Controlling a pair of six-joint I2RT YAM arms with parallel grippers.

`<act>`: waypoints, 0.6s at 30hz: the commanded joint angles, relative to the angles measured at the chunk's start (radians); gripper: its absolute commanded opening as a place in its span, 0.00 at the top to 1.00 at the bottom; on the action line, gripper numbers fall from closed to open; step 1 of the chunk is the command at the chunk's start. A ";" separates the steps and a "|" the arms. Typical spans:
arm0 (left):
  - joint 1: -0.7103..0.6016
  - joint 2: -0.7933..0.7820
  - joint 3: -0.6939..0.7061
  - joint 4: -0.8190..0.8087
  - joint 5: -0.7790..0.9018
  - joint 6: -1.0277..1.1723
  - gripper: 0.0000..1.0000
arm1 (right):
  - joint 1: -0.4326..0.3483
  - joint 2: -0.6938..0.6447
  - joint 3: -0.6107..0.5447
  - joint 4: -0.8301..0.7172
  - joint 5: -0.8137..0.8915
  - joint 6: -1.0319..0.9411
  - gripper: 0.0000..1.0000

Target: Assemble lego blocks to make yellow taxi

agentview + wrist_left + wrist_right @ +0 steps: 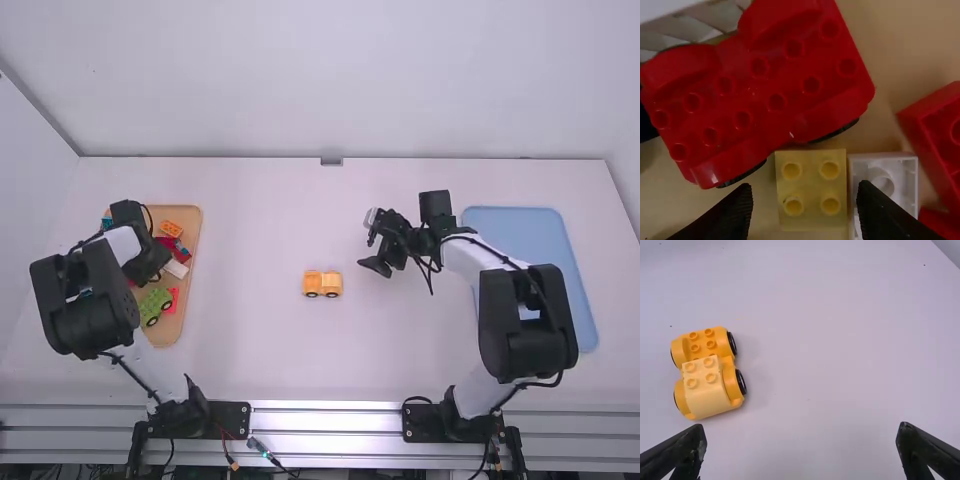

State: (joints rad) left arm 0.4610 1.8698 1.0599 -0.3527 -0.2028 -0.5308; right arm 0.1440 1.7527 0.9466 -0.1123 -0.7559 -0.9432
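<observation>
An orange wheeled base (313, 284) with a paler yellow block on one part stands mid-table; in the right wrist view the pale block (705, 390) covers one end, the other end showing bare studs. Over the wooden tray (186, 310) hangs my left gripper (152, 262). In the left wrist view my left gripper (801, 210) is open above a small yellow block (811, 187), one finger on each side, the right one over a white block (890, 175). My right gripper (370, 246), seen again as the right gripper (802, 432), stands open and empty right of the car.
A red wheeled base (765, 85) lies against the yellow block, with a red block (940, 130) on the other side. The tray also holds a green wheeled piece (153, 304) and an orange block (171, 229). A blue tray (530, 225) lies at the right, partly under the right arm.
</observation>
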 commanded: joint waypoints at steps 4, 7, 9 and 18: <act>0.005 -0.001 -0.026 -0.003 0.000 0.003 0.46 | 0.001 -0.028 -0.011 -0.003 -0.005 0.005 0.01; 0.005 -0.001 -0.027 0.005 0.000 0.004 0.48 | 0.001 -0.028 -0.011 -0.003 -0.006 0.005 0.01; 0.005 -0.001 -0.027 0.015 0.000 0.004 0.49 | 0.001 -0.028 -0.011 -0.003 -0.006 0.005 0.01; 0.005 -0.001 -0.051 0.058 0.001 0.004 0.51 | 0.001 -0.028 -0.011 -0.006 -0.006 0.005 0.01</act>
State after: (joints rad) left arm 0.4610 1.8698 1.0309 -0.2947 -0.2031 -0.5312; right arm 0.1440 1.7527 0.9466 -0.1158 -0.7555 -0.9428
